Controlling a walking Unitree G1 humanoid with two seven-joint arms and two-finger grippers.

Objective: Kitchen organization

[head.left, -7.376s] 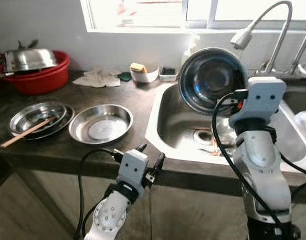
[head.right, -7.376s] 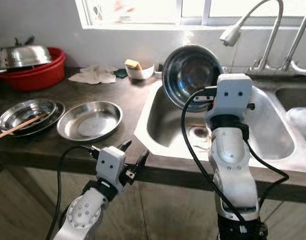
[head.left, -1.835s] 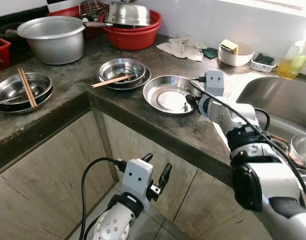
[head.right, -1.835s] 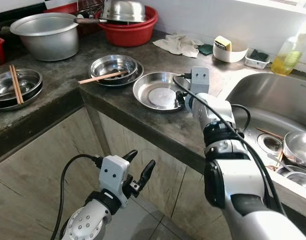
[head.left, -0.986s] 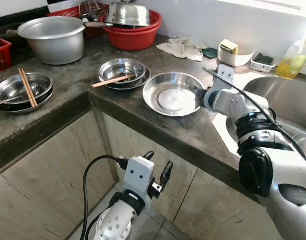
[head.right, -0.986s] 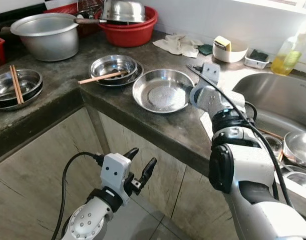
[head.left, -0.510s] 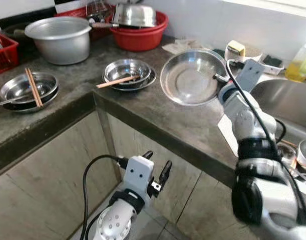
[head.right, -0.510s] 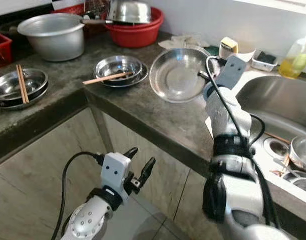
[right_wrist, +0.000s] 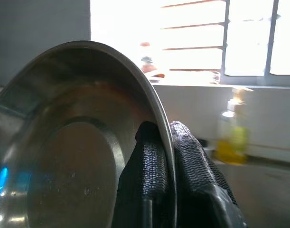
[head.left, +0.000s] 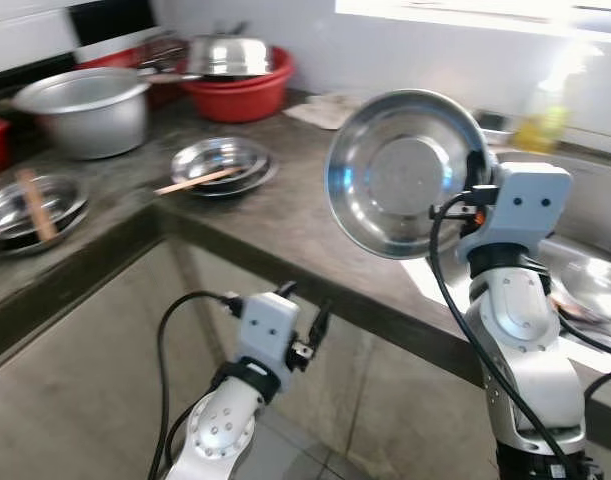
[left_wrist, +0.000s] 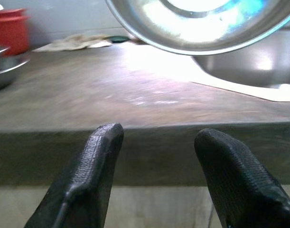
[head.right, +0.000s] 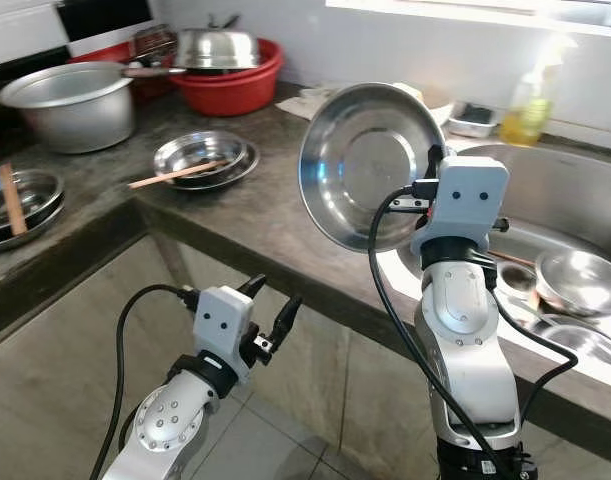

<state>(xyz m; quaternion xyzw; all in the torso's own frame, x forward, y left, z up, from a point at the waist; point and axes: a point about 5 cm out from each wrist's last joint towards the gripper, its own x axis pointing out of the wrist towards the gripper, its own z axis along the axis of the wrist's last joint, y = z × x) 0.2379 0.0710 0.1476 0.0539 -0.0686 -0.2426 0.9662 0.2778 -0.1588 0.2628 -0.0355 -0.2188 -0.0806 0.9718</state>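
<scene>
Pan up on edge, carried high over the desk corner.

Nearest, at 7 o'clock, the left gripper idles low with fingers spread, empty. Above at 1 o'clock, right gripper fingers pinch the pan rim, clearing the desk edge; beyond lies the open sink, probably its destination.

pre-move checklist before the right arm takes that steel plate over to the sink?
1. Grip: right gripper pinches the rim of the steel plate, one finger on each face. ok.
2. Plate lifted off the countertop: held on edge in the air. ok.
3. Room in the sink: steel bowls already sit in the basin, but there is space left. ok.
4. Left gripper out of the path: low, in front of the counter edge, open. ok.
5. Grip firmness: cannot tell.
</scene>
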